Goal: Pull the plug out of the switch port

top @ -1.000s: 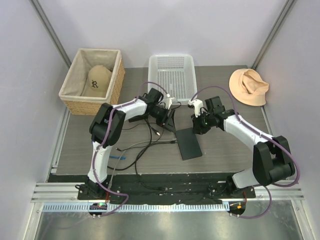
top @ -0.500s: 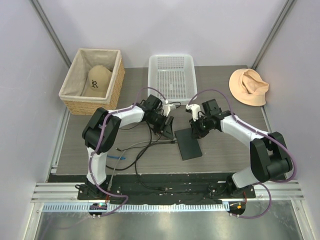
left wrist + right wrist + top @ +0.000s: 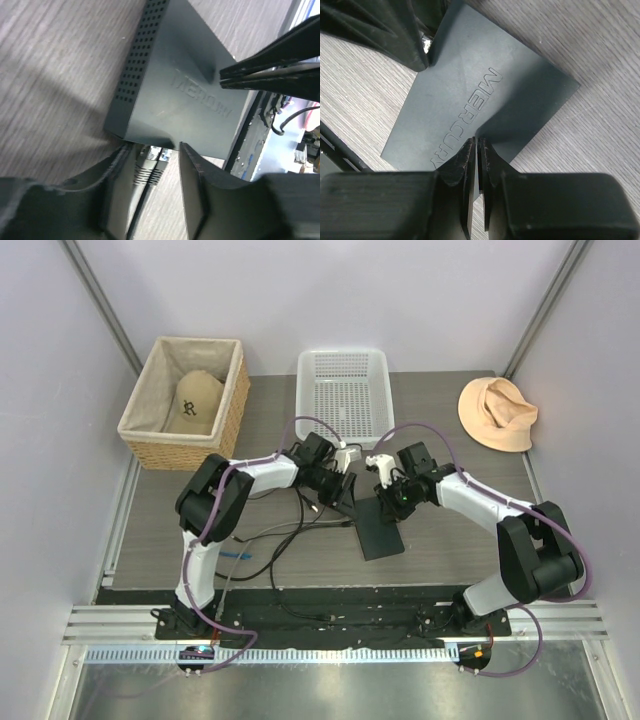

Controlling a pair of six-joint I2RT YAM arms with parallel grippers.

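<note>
The flat black switch box (image 3: 380,528) lies mid-table; its top reads MERCURY (image 3: 185,85) (image 3: 480,100). Two black plugs (image 3: 150,161) sit side by side in the ports on its narrow edge, cords trailing toward the camera. My left gripper (image 3: 342,492) (image 3: 154,150) is open, one finger on each side of the two plugs, not closed on them. My right gripper (image 3: 386,502) (image 3: 477,142) is shut and empty, its tips on or just above the box's top; its fingers show in the left wrist view (image 3: 270,75).
A wicker basket (image 3: 232,400) with a tan cap stands back left. A white plastic basket (image 3: 343,390) is at the back centre. A peach hat (image 3: 497,412) lies back right. Loose black cables (image 3: 285,532) run left of the box.
Both grippers have shifted slightly down in the top view: the left at the plug end, the right over the box's top.
</note>
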